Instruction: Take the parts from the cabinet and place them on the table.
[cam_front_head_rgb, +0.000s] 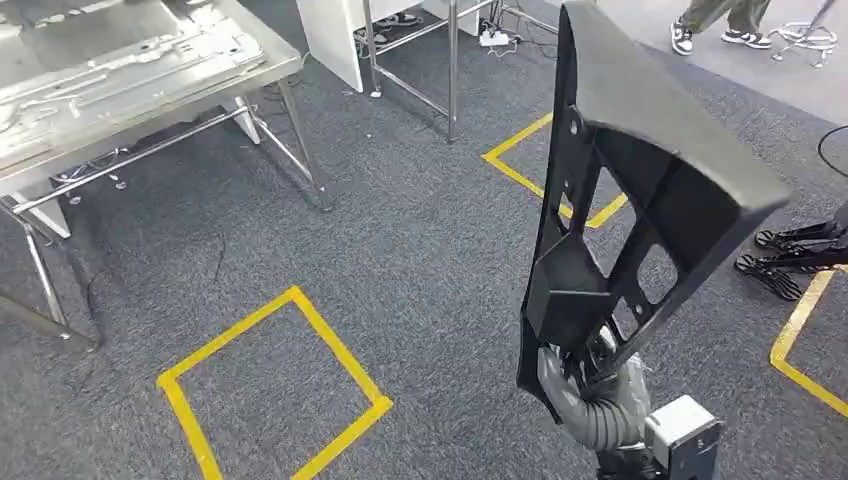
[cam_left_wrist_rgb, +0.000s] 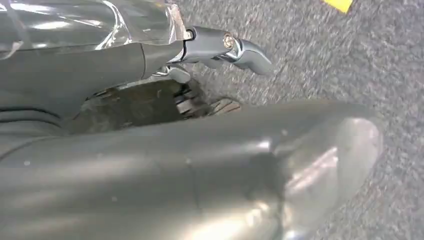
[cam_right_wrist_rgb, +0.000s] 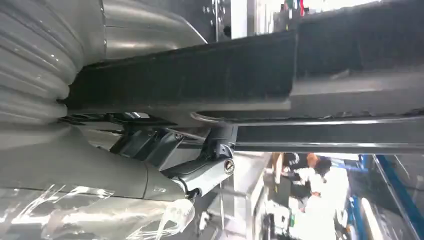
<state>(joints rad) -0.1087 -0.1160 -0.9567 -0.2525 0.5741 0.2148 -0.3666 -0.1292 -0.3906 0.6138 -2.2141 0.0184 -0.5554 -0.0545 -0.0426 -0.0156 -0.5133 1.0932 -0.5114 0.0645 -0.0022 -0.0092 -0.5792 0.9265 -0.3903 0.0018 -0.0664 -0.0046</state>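
one black part (cam_front_head_rgb: 640, 190) stands tall in the head view, a long moulded plastic frame with cut-out windows and a broad flared top, tilted a little and raised over the grey carpet (cam_front_head_rgb: 420, 250). its lower end sits in the right hand (cam_front_head_rgb: 590, 385), whose fingers (cam_front_head_rgb: 557, 380) wrap round it; much of the hand is hidden behind the part. a metal table (cam_front_head_rgb: 150, 90) stands well apart at the upper left, partly cut off by the edge, and yellow tape squares (cam_front_head_rgb: 275, 390) mark the floor. a person's shoes (cam_front_head_rgb: 715, 36) show at the top edge.

left wrist view: the left hand (cam_left_wrist_rgb: 220, 47) hangs blurred over carpet, its fingers (cam_left_wrist_rgb: 250, 52) holding nothing, though how far they curl is hard to tell.

right wrist view: the part's black bar (cam_right_wrist_rgb: 210, 75) crosses just beside the ribbed cover, with dark fingers (cam_right_wrist_rgb: 205, 172) closed beneath it.
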